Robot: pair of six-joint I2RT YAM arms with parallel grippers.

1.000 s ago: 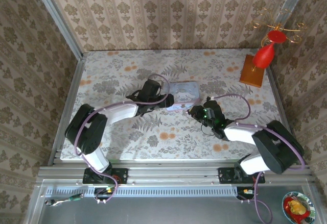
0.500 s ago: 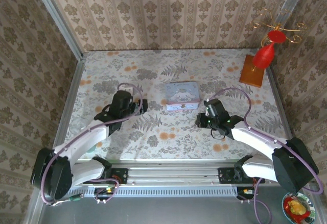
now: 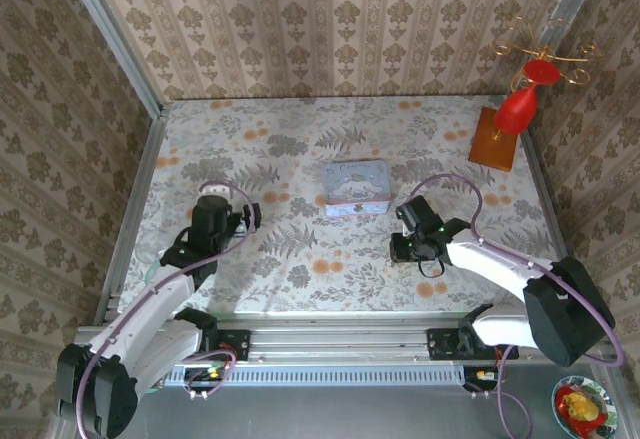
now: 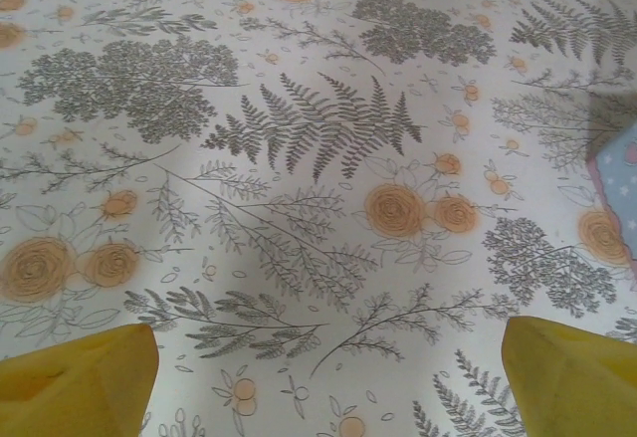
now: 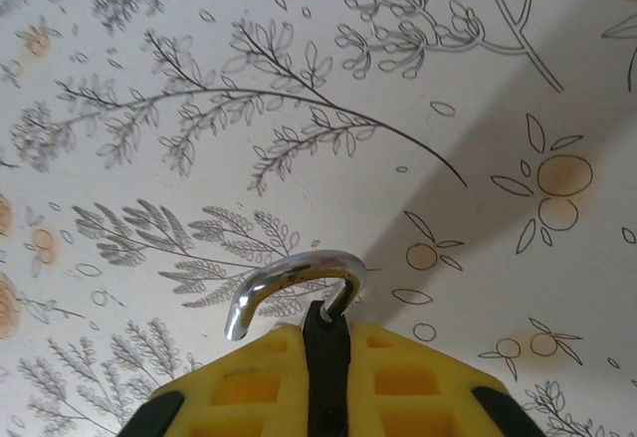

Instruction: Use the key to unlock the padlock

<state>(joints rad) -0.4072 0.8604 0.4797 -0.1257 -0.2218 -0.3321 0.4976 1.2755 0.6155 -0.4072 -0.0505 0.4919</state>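
Top external: pale blue-grey tin (image 3: 356, 188) lay near the middle of the floral table cover (image 3: 300, 139); its lid picture was too small to read any writing. Left gripper (image 3: 250, 215) stood at about 9 o'clock from the tin, well apart from it. Right gripper (image 3: 402, 249) stood at about 5 o'clock from the tin, near it but not touching. Red ornament (image 3: 518, 109) on a wooden base sat at 2 o'clock, by the far right corner. At this distance, whatever sat at the right fingertips was too small to resolve. Right wrist view supplied that detail: the padlock (image 5: 299, 270) was pinched in the right gripper (image 5: 326, 332), the yellow pads drawn almost together on a narrow dark body. The shiny curved shackle stuck out at 12 o'clock above the cover. One shackle end met the body; the other hung free at about 8 o'clock. Left wrist view: left gripper (image 4: 323, 367) spread wide, yellow fingertips (image 4: 90, 382) at the 7 and 5 o'clock corners, bare cover between them and nothing held. A corner of the tin (image 4: 619, 183) showed at the 3 o'clock edge.
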